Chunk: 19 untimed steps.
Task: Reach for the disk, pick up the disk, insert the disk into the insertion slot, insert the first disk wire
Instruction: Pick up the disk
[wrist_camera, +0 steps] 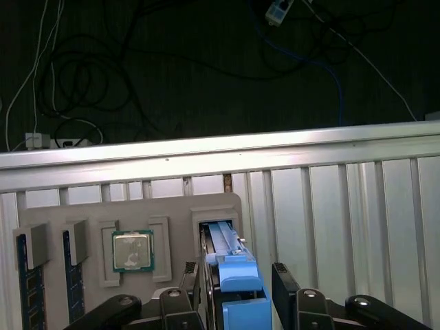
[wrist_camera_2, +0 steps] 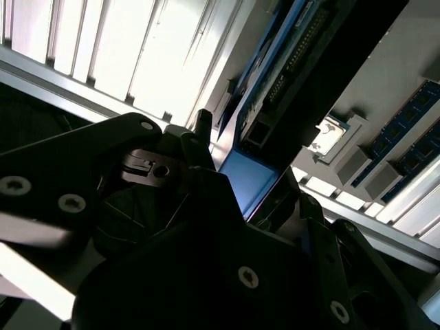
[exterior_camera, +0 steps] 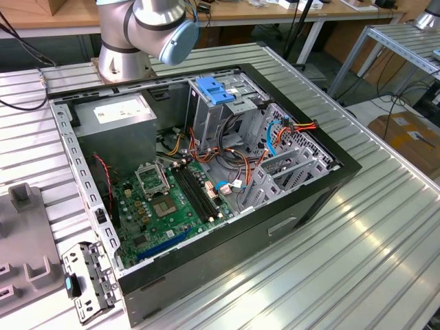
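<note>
– Grey perforated metal in the exterior view: is that the slot?
– Yes. The slot is the low cage inside the open computer case, toward the exterior view's right, with red and orange wires bunched beside it. A taller cage with a blue cap stands next to it, near the arm. A green board lies on the case floor.
– And the first wrist view?
– The disk stands on edge in a pocket of a grey holder on the ribbed table. A processor chip sits in the next pocket, with memory sticks beyond it.
– The claw?
– The gripper is spread, one finger on each side of the disk's blue frame. A thin gap shows at one finger, so nothing is clamped.
– Second wrist view?
– A close look along the disk: its blue frame runs between the dark fingers, with the chip and sticks past it.
</note>
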### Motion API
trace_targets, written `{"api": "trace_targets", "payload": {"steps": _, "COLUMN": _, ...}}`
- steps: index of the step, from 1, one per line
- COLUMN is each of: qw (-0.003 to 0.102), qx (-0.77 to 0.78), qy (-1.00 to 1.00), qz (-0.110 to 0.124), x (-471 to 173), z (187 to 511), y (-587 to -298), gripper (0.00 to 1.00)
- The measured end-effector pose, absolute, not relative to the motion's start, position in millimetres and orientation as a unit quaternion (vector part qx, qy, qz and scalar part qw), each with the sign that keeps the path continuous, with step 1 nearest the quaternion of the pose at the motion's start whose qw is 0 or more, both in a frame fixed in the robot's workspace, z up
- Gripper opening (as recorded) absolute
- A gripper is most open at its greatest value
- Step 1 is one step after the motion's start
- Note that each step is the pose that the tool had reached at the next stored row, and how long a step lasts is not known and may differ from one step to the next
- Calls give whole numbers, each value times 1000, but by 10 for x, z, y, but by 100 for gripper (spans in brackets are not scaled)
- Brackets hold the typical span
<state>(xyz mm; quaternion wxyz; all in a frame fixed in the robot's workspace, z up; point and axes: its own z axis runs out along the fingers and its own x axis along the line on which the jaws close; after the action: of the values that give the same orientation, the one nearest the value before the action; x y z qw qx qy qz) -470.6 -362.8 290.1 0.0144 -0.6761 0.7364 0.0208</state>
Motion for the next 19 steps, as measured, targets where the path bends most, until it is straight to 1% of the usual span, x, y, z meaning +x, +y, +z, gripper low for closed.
{"api": "trace_targets", "payload": {"steps": 5, "qw": 16, "qx": -677, "qy": 736, "qz": 19, "x": -4704, "z": 2902, "y": -3628, "gripper": 54}}
{"api": "trace_targets", "payload": {"steps": 13, "qw": 16, "qx": -677, "qy": 736, "qz": 19, "x": -4705, "z": 2901, "y": -3628, "gripper": 54}}
{"api": "trace_targets", "payload": {"steps": 14, "qw": 16, "qx": -677, "qy": 736, "qz": 18, "x": -4705, "z": 2901, "y": -3628, "gripper": 53}}
{"api": "trace_targets", "payload": {"steps": 15, "qw": 16, "qx": -677, "qy": 736, "qz": 18, "x": -4705, "z": 2901, "y": -3628, "gripper": 45}}
{"api": "trace_targets", "payload": {"steps": 19, "qw": 16, "qx": -677, "qy": 736, "qz": 18, "x": -4705, "z": 2900, "y": -3628, "gripper": 45}}
